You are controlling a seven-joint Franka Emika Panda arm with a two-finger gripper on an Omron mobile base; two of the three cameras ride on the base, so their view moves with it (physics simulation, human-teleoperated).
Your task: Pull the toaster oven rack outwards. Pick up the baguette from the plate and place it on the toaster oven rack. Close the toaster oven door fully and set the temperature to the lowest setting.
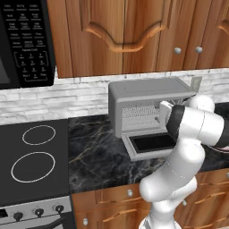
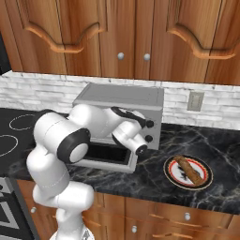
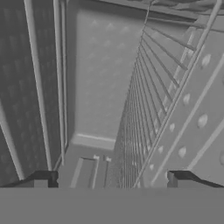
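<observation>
While the arm reaches across the dark marble counter (image 2: 220,140), the toaster oven (image 1: 147,100) stands against the white brick wall with its door (image 1: 150,144) dropped flat onto the counter in front of it, dark glass facing up. Wooden cabinets (image 1: 125,31) hang above, and a black stovetop (image 1: 31,156) lies to the left of the oven, a black microwave (image 1: 22,40) mounted over it. Inside the cavity, the rack (image 3: 144,118) of thin silvery wires runs away from the hand, seen rolled nearly on edge in the hand view. The gripper (image 3: 109,181) sits at the mouth of the cavity with its two dark tips spread wide apart and nothing between them. Well to the right of the oven, the plate (image 2: 174,174) rests on the counter, and the baguette (image 2: 190,169) lies diagonally across it.
</observation>
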